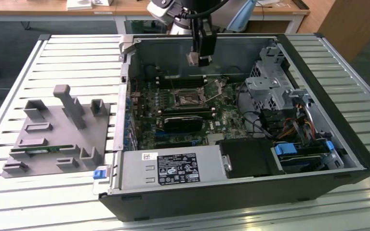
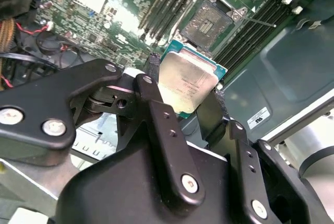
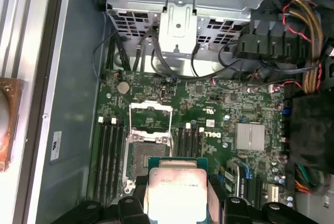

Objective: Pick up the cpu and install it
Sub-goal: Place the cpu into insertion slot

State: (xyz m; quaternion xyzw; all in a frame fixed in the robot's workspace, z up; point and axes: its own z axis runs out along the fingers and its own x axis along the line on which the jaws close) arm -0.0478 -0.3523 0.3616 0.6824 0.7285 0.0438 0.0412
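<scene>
Slatted metal table [image 1: 75, 62] holds an open computer case [image 1: 236, 202] lying on its side, with a grey plastic tray [image 1: 50, 139] of upright posts beside it on the exterior view's left. Wooden desks [image 1: 140, 7] run along the back.

I hang my gripper [image 1: 198, 61] inside the case, above the green motherboard [image 1: 227, 120]. It is closed down to the width of the cpu [image 2: 187, 83] and grips it: in the second wrist view my fingers [image 2: 211, 117] press on two opposite edges, and the silver top faces the camera with its dark green rim showing around it.

The chip is up in the air, not touching the board. In the first wrist view it overlaps the near edge of the open socket [image 3: 141, 153], between the rows of memory slots [image 3: 107, 156]. A metal drive cage [image 3: 180, 4] stands beyond the board.
</scene>
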